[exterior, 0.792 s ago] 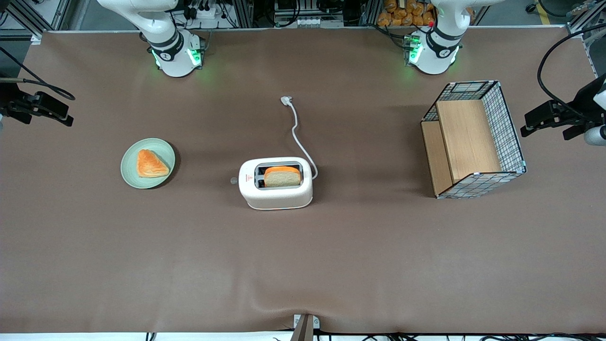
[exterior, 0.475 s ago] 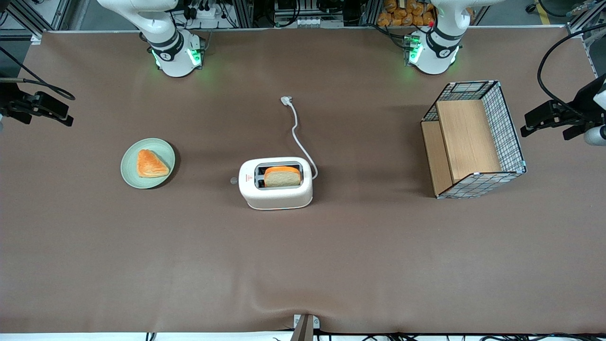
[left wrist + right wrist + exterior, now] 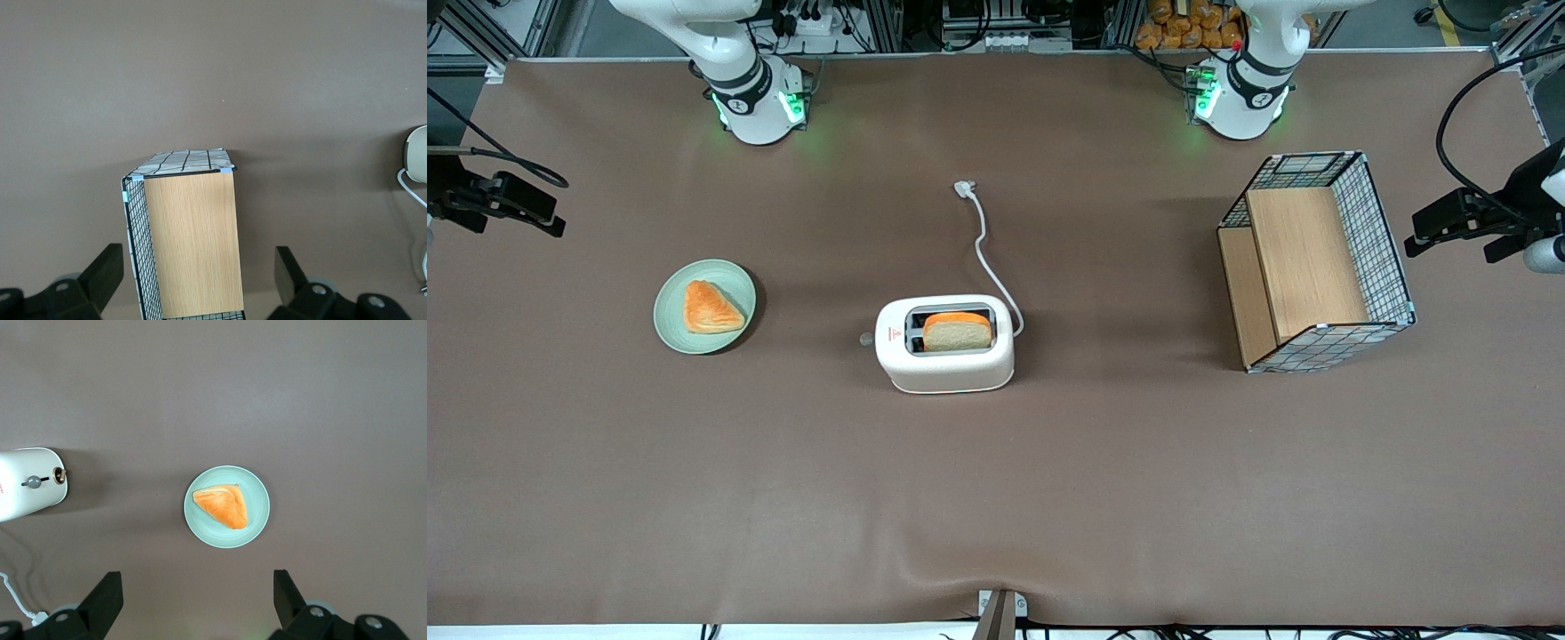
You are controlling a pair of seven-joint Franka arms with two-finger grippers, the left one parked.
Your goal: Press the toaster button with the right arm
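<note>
A brown worktop is carrying a wire basket with wooden panels toward the parked arm's end. At its middle, the cream-white toaster is holding 1 bread slice in a slot, its cord trailing away from the front camera. A green plate with a pastry is lying toward the working arm's end. The right arm's gripper is hanging high above the plate, fingers spread wide, well apart from the toaster button on the toaster's end face.
</note>
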